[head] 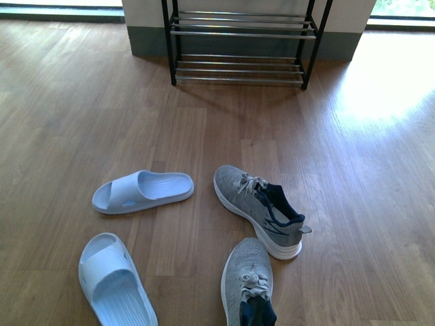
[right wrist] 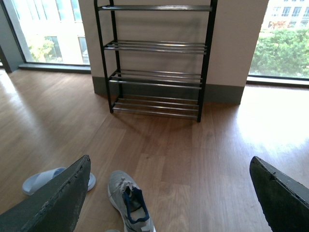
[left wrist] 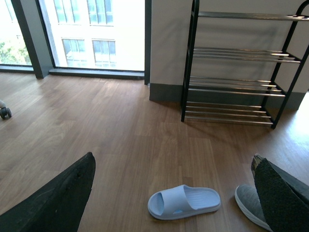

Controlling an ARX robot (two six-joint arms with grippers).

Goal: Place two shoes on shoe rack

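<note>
Four pieces of footwear lie on the wooden floor (head: 68,102) in the front view: a pale blue far slide (head: 143,191) on its sole and turned crosswise, a near slide (head: 114,282) cut by the lower edge, a grey far sneaker (head: 255,207) with navy lining and white sole, and a near sneaker (head: 248,278) just beside it. The far sneaker carries a navy marking on its side, too small to read as a brand. The shoe rack (head: 241,32) stands against the wall (head: 143,13), well apart from all the footwear, and only its two lower tiers show here; neither arm appears. The left wrist view adds the left gripper (left wrist: 174,161), its two dark fingers (left wrist: 58,200) spread wide with nothing between them. Beyond them lie the far slide (left wrist: 183,202) and the toe of the far sneaker (left wrist: 248,203). It also shows four tiers of the shoe rack (left wrist: 236,87), all bare, a tall window (left wrist: 96,34) and a small caster (left wrist: 5,111) at the frame's edge. The right wrist view shows the right gripper (right wrist: 170,163) likewise released and empty. The far sneaker (right wrist: 128,200) lies between its fingers (right wrist: 53,203) on the floor, and the far slide (right wrist: 38,180) is partly hidden by one finger. The shoe rack (right wrist: 157,77) stands square ahead.
</note>
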